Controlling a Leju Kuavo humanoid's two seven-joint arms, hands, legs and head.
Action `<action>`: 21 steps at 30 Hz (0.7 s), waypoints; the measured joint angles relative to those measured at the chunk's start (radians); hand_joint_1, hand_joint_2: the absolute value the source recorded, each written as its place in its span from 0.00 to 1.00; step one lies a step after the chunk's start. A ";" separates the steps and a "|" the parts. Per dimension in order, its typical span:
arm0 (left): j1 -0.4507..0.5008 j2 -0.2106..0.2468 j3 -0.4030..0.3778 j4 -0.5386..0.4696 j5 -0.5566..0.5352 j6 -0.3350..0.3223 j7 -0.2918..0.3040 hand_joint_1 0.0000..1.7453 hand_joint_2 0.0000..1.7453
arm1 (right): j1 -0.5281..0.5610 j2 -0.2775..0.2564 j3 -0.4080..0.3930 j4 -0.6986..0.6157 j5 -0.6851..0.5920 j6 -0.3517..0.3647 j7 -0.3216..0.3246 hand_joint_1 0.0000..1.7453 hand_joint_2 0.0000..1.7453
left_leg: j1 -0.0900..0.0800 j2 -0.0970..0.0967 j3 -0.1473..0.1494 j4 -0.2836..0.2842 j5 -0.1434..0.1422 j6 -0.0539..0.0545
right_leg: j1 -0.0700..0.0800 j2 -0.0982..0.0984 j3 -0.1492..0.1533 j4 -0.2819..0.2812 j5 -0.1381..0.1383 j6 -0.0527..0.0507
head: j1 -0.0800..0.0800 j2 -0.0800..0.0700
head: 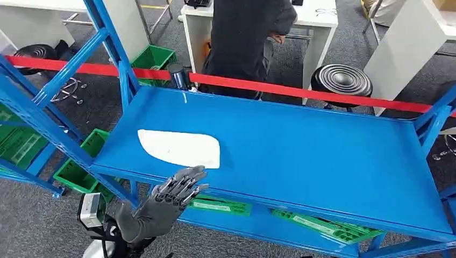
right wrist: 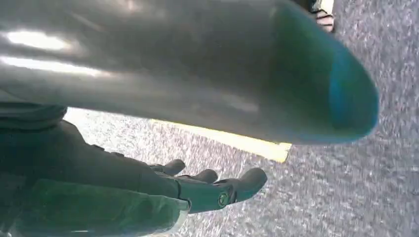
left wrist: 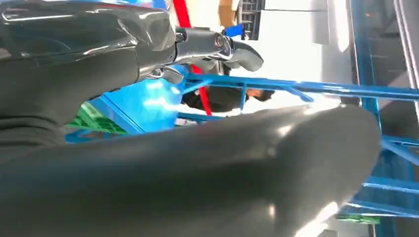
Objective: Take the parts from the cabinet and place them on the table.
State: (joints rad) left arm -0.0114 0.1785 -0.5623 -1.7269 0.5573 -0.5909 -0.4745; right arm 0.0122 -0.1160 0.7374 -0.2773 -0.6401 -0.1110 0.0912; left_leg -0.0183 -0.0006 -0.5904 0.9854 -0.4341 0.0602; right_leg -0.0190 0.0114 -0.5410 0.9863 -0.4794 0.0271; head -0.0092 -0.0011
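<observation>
A flat white part (head: 180, 148) lies on the left half of the blue shelf top (head: 312, 161). My left hand (head: 173, 198) hovers at the shelf's front edge just in front of the part, fingers spread and holding nothing; its fingertips are close to the part's near edge. In the left wrist view the thick grey thumb (left wrist: 197, 168) is in the foreground, with the darker fingers (left wrist: 217, 48) extended toward the blue frame. My right hand (right wrist: 207, 190) hangs over grey carpet, fingers apart and empty.
Green bins (head: 317, 227) sit on the lower shelf and more green crates (head: 80, 166) stand at the left by the slanted blue struts (head: 48, 129). Behind the shelf runs a red tape (head: 301, 91); beyond it are a person in dark clothes (head: 242, 37) and a black stool (head: 341, 80).
</observation>
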 joint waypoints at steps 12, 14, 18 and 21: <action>-0.005 -0.006 -0.005 0.009 -0.139 0.105 0.006 0.00 1.00 | 0.008 -0.010 0.003 0.000 -0.026 0.002 -0.007 0.00 0.00 | 0.001 -0.005 0.029 0.004 -0.020 -0.026 | -0.007 -0.011 -0.039 0.016 0.025 0.009 | 0.002 0.000; -0.004 -0.006 -0.006 0.008 -0.373 0.257 -0.018 0.00 1.00 | 0.014 -0.010 0.003 0.000 -0.046 -0.005 -0.011 0.00 0.00 | 0.004 -0.005 0.031 0.003 -0.021 -0.030 | -0.001 -0.011 -0.039 0.019 0.023 -0.006 | 0.002 0.000; -0.006 -0.002 -0.015 0.009 -0.810 0.584 0.012 0.00 1.00 | 0.024 -0.010 0.004 -0.003 -0.073 -0.027 -0.019 0.00 0.00 | 0.016 -0.002 -0.015 0.118 -0.096 -0.055 | -0.012 -0.010 -0.032 0.016 0.024 -0.023 | -0.001 0.000; -0.006 0.003 -0.032 0.022 -1.022 0.727 0.078 0.00 1.00 | 0.032 -0.012 0.007 -0.008 -0.084 -0.039 -0.019 0.00 0.00 | 0.024 0.000 -0.124 0.331 -0.172 -0.065 | -0.006 -0.010 -0.032 0.016 0.022 -0.026 | -0.001 0.000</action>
State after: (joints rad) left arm -0.0175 0.1816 -0.5947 -1.7048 -0.4645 0.1357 -0.3961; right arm 0.0440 -0.1282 0.7446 -0.2857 -0.7240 -0.1503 0.0717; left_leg 0.0056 -0.0007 -0.7148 1.3163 -0.6064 -0.0050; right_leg -0.0253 0.0013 -0.5734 1.0027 -0.4574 0.0015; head -0.0103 -0.0011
